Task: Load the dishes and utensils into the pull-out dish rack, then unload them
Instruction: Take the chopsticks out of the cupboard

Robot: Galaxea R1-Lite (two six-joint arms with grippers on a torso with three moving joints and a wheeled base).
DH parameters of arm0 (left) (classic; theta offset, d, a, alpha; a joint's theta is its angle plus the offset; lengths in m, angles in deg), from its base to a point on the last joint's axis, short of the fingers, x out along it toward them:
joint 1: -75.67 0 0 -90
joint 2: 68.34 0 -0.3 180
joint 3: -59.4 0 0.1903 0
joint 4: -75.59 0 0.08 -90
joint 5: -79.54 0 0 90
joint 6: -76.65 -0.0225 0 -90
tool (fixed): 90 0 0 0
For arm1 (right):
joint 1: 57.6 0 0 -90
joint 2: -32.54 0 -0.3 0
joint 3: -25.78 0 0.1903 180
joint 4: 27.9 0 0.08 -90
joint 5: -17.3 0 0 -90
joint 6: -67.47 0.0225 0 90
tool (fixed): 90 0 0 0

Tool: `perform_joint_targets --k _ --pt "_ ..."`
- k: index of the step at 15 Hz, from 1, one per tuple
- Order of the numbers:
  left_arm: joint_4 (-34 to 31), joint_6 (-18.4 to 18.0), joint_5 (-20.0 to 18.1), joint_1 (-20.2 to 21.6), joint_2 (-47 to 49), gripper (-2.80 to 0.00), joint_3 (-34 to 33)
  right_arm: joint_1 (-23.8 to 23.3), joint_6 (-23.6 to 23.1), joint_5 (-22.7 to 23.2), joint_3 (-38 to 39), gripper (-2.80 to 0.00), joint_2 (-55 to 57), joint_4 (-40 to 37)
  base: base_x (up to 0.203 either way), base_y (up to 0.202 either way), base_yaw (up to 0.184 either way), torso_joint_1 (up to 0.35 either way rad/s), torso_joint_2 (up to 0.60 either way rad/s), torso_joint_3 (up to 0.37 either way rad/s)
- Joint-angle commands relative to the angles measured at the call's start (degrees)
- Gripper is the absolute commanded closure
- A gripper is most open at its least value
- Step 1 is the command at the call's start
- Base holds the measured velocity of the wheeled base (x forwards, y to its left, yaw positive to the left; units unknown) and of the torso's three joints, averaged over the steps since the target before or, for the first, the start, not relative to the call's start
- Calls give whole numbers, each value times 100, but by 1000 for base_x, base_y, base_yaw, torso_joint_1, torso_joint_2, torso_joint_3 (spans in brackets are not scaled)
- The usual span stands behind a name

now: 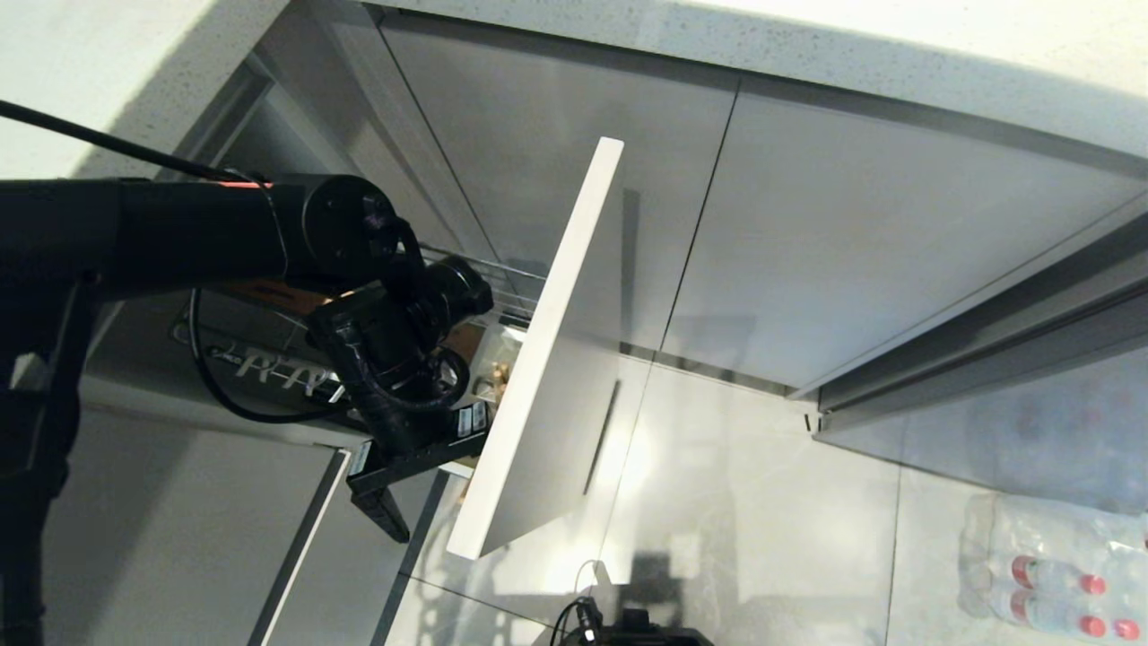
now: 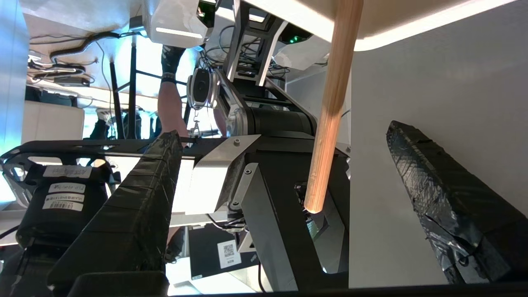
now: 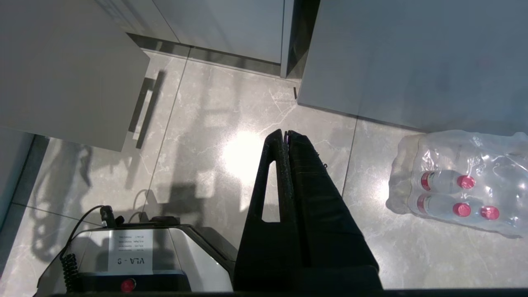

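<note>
Black left arm fills the near left of the head view, reaching to the pull-out dish rack (image 1: 502, 278), which stands drawn out of the grey cabinet run. Left claw (image 1: 395, 484) sits just beside the inner face of the rack's pale front panel (image 1: 547, 359), on the basket side. Its fingers (image 2: 140, 206) are spread wide apart and hold nothing. In the left wrist view a light wooden chopstick (image 2: 330, 107) stands between the two fingers, touching neither, with its blunt end free in the gap. One finger lies just beside the pale panel surface; the other is on the far side of the chopstick from the panel.

Chrome wires of the rack show just behind the panel's upper part in the head view, mostly hidden by the arm. Utensil cup contents next to the panel are too hidden to make out. Bowl, plate and spoon: not visible in any view.

Right claw (image 3: 286, 138): fingers pressed together, nothing between them, pointing down at the grey tiled floor (image 3: 231, 123) on the outer side of the front panel, well apart from the rack. A shrink-wrapped pack of water bottles (image 3: 458, 181) with red caps lies on the floor, farther from the panel than the right claw. Robot base (image 3: 132, 255) with a red button shows beneath the right claw.

A person's leg (image 2: 169, 103) shows in the left wrist view, beyond the robot's frame.
</note>
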Motion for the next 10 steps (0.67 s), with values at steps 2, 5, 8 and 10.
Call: perform_joint_targets --k 2,5,8,10 --pt "-32 25 -10 11 42 -280 4 1 1 1 0 0 2 7 0 0 0 0 0 0" --pt "-31 25 -10 11 42 0 15 1 2 -5 0 0 9 6 0 0 0 0 0 0" --pt "36 111 -19 2 42 0 23 1 5 -4 0 0 5 5 0 0 0 0 0 0" --pt "56 122 -19 2 42 0 28 1 1 1 0 0 0 7 0 0 0 0 0 0"
